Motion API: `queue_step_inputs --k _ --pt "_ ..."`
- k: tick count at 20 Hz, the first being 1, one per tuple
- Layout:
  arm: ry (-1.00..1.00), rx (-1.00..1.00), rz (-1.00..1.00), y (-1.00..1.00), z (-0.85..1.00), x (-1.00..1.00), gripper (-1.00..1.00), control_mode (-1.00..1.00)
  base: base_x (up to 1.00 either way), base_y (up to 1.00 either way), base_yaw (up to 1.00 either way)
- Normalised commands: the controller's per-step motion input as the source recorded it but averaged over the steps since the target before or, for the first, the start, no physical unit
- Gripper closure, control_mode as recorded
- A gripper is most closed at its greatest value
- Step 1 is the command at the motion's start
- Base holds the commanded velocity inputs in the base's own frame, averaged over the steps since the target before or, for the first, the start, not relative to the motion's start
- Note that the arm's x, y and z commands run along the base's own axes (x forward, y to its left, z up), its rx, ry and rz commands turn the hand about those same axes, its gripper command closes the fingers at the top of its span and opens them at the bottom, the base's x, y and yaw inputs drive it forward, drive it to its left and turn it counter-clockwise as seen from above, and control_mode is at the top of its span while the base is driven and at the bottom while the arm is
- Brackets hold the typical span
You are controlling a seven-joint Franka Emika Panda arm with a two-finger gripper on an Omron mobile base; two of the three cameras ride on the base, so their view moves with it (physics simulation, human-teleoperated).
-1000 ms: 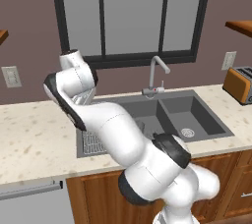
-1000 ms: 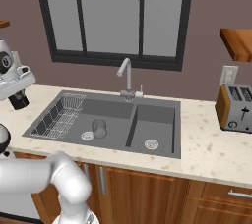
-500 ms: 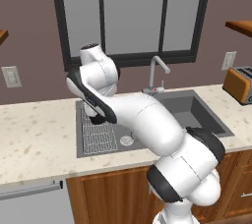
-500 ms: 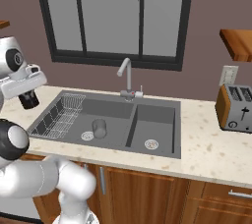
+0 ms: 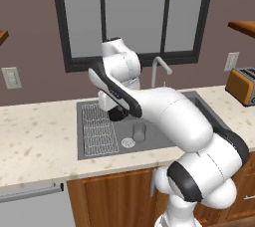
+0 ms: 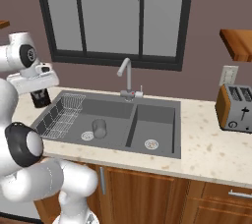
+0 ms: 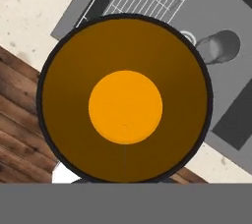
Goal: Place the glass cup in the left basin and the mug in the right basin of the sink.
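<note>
At the far left in the right base view, the claw [image 6: 40, 95] hangs above the counter at the front edge of the sink [image 6: 162, 101], in front of the left basin. It is closed on the mug [image 6: 41, 98], which hangs upright beneath the hand; the hand view looks straight down into the mug's orange inside. Next rightward is the left basin [image 6: 110, 110], the wider one, where the glass cup [image 6: 99, 128] already stands upright beside the round drain, so that half of the task looks done. Further right, past the dividing wall, lies the right basin [image 6: 160, 129], narrower, with its own drain and no rack. The relation that matters: the right basin sits well apart from the claw, on the far side of the dividing wall, along the sink's long axis. I judge the mug must be carried rightward over the glass cup and the divider, high enough to clear both, before lowering. The countertop [image 6: 211, 149] runs on to the right.
</note>
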Motion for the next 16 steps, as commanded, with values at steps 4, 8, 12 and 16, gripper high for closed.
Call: queue_step_inputs --k 4,8,12,16 --pt "0.00 0.00 -0.30 -0.52 0.13 -0.09 1.00 -1.00 0.00 0.00 0.00" --pt "0.00 0.00 -0.31 -0.51 0.07 -0.07 1.00 -1.00 0.00 0.00 0.00" --pt "0.00 0.00 -0.32 -0.52 0.04 -0.06 1.00 -1.00 0.00 0.00 0.00" --pt "0.00 0.00 -0.36 -0.51 0.01 -0.01 1.00 -1.00 0.00 0.00 0.00"
